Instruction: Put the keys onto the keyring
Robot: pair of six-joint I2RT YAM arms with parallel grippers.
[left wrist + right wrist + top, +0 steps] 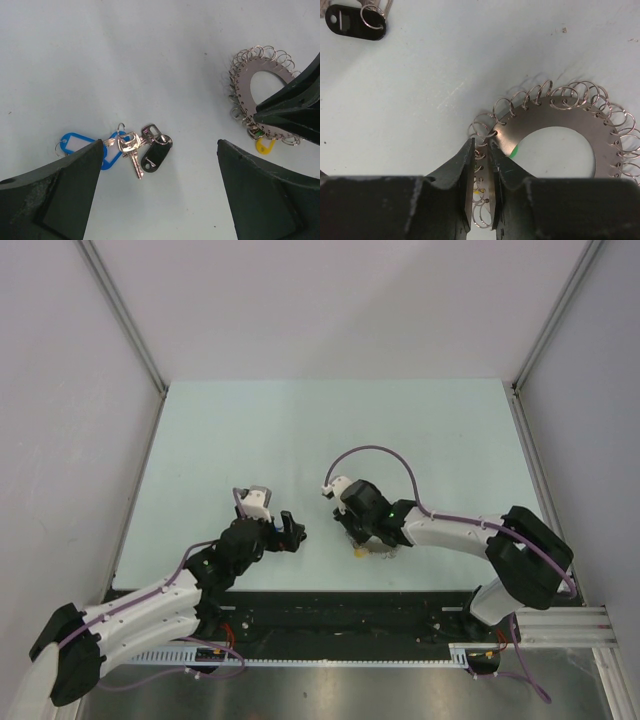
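Observation:
The keys (131,150) lie in a small bunch on the table, with two blue tags (75,145) and a black tag (156,152). My left gripper (160,155) is open and empty, hovering over the bunch, its fingers either side of it. The keyring (555,112) is a large grey metal ring fringed with small silvery loops. It lies flat to the right of the keys in the left wrist view (260,82). My right gripper (481,147) is shut on the keyring's fringed left rim. A green tag (514,151) and a yellow tag (263,146) show beneath it.
The black tag (355,22) shows at the top left of the right wrist view. In the top view the left gripper (285,532) and right gripper (372,540) stand close together near the table's front edge. Side walls bound the pale table (330,430).

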